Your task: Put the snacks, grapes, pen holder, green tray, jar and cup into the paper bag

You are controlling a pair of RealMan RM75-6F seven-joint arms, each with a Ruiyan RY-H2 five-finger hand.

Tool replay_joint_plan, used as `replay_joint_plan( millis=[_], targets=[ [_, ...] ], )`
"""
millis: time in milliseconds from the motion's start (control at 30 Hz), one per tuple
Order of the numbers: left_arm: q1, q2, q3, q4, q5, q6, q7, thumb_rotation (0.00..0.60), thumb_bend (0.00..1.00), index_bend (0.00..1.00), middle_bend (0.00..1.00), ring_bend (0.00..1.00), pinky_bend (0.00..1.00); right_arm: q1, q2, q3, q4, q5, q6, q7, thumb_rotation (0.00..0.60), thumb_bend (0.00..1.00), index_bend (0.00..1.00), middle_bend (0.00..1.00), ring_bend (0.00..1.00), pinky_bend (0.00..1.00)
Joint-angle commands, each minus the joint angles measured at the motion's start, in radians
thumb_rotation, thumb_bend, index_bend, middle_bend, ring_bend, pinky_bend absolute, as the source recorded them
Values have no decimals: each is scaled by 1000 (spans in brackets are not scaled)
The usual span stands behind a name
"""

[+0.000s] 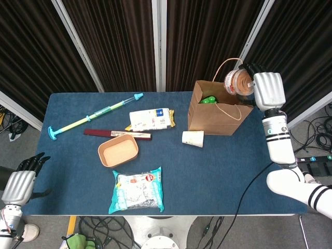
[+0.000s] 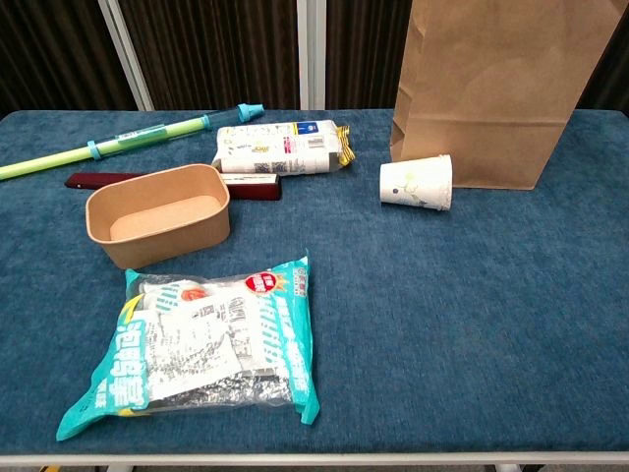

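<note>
In the head view my right hand (image 1: 267, 88) grips the clear jar (image 1: 237, 81) with brown contents, tilted on its side above the right rim of the open paper bag (image 1: 218, 111). Something green (image 1: 209, 100) shows inside the bag. A white paper cup (image 1: 193, 138) lies on its side just left of the bag's front; the chest view shows the cup (image 2: 418, 183) in front of the bag (image 2: 501, 88). A snack packet (image 1: 138, 190) lies near the front edge, and a white snack pack (image 1: 151, 119) towards the back. My left hand (image 1: 19, 181) hangs empty beside the table's left front corner.
A brown paper bowl (image 1: 118, 150) sits left of centre, with a dark red flat case (image 1: 116, 134) behind it. A long green-and-blue tube (image 1: 96, 116) lies diagonally at the back left. Dark curtains close off the back of the blue table (image 1: 249, 166).
</note>
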Motion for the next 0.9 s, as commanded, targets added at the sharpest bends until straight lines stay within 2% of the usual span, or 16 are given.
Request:
replay_joint_plan(
  millis=[33, 233, 400, 467, 533, 600, 900],
  targets=[
    [-1, -1, 0, 0, -2, -3, 1, 600, 41, 200, 175, 133, 144, 24, -36, -20, 48, 28, -41, -24, 600, 211, 418, 417, 334, 551],
    [0, -1, 0, 1, -7, -5, 0, 600, 41, 200, 175, 133, 144, 46, -82, -39, 90, 20, -78, -9, 600, 207, 385, 400, 306, 514],
    [4, -1, 1, 0, -10, -3, 0, 600, 40, 200, 175, 133, 145, 57, -71, -49, 79, 43, -128, -14, 600, 199, 225, 305, 157, 363],
    [3, -3, 1, 4, -11, -7, -2, 600, 41, 200, 175, 133, 145, 59, -62, -50, 69, 62, -146, -18, 600, 200, 124, 248, 95, 297],
    [3, -5, 1, 7, -11, -7, -4, 600, 41, 200, 175, 133, 145, 60, -53, -50, 60, 72, -154, -16, 600, 200, 42, 199, 54, 252],
    [3, -6, 1, 8, -10, -7, -5, 600, 41, 200, 175, 133, 144, 58, -50, -49, 55, 71, -150, -7, 600, 194, 4, 171, 33, 230],
    [0, -5, -1, 6, -7, -6, -3, 600, 41, 200, 175, 133, 145, 45, -27, -38, 22, 48, -125, 40, 600, 11, 0, 133, 0, 188]
  ],
)
